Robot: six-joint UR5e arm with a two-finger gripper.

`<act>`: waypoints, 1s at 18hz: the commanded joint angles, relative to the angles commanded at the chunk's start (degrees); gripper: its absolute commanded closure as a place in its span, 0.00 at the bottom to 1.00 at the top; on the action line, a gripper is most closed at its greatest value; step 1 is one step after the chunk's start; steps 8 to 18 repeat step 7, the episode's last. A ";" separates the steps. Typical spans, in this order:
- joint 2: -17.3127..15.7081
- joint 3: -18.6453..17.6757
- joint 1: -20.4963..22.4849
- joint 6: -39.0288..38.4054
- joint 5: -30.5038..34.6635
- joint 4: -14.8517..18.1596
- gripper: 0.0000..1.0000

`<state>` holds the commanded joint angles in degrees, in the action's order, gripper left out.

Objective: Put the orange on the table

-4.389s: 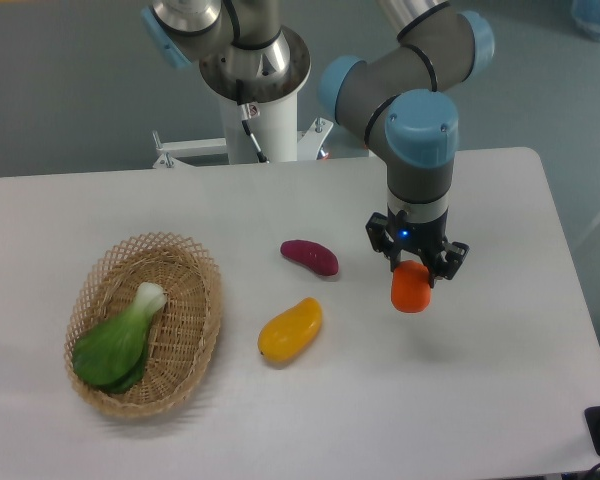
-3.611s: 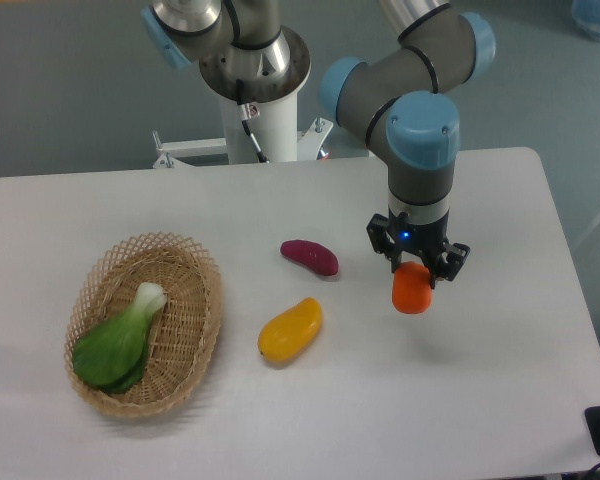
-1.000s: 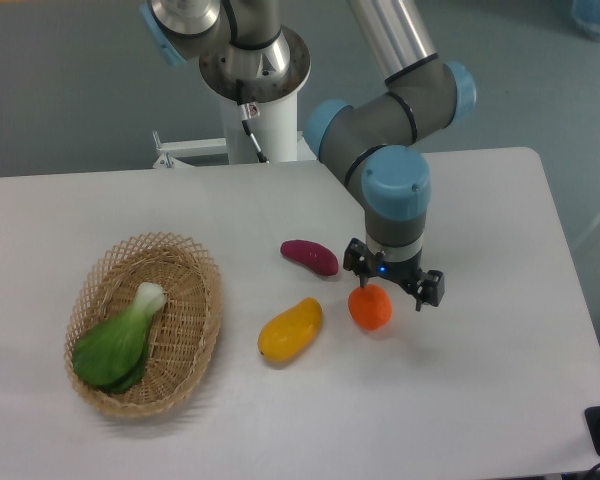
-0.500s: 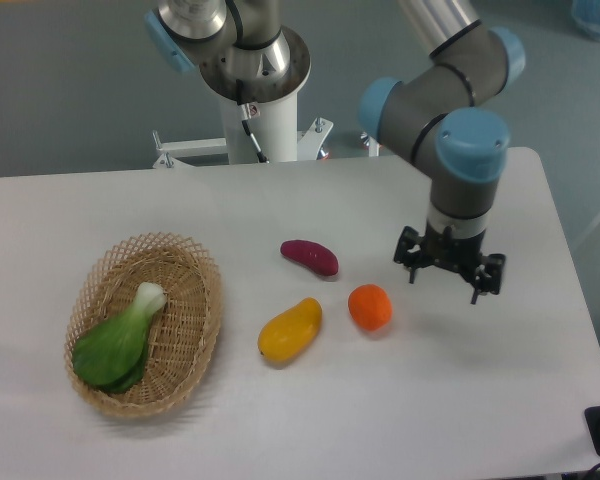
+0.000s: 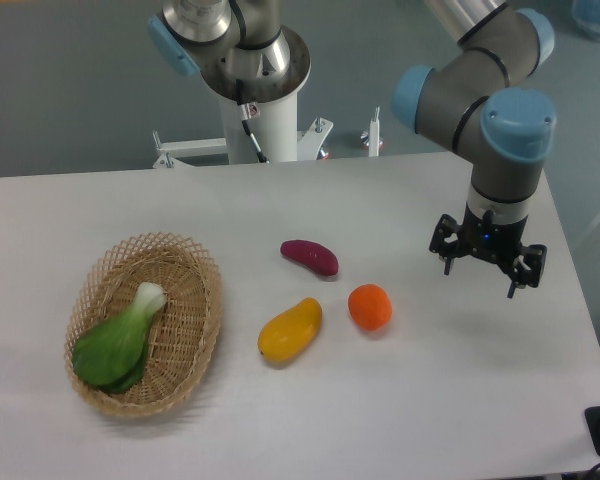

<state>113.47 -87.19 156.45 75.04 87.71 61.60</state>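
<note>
Above the right side of the table [image 5: 450, 390], the gripper [image 5: 483, 272] hangs pointing straight down, its two fingers spread wide with nothing between them. The wrist above it stands upright, capped in blue, and the grey forearm bends back up and to the left toward the top edge of the view.

One orange [image 5: 370, 307] rests on the white tabletop, to the left of the gripper and apart from it. Just left of the orange lies one yellow mango-like fruit [image 5: 290, 329], near but not touching it. One purple sweet potato [image 5: 310, 256] lies a little farther back, between those two and the arm's base. At the left side sits one wicker basket [image 5: 181, 262], and inside it lies one green leafy vegetable [image 5: 119, 341] with a pale stem end.
</note>
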 joint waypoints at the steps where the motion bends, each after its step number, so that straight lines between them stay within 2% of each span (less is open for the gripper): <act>1: -0.09 -0.26 -0.09 2.63 0.62 0.19 0.00; 18: -0.35 -0.96 -0.09 3.53 0.62 -0.25 0.00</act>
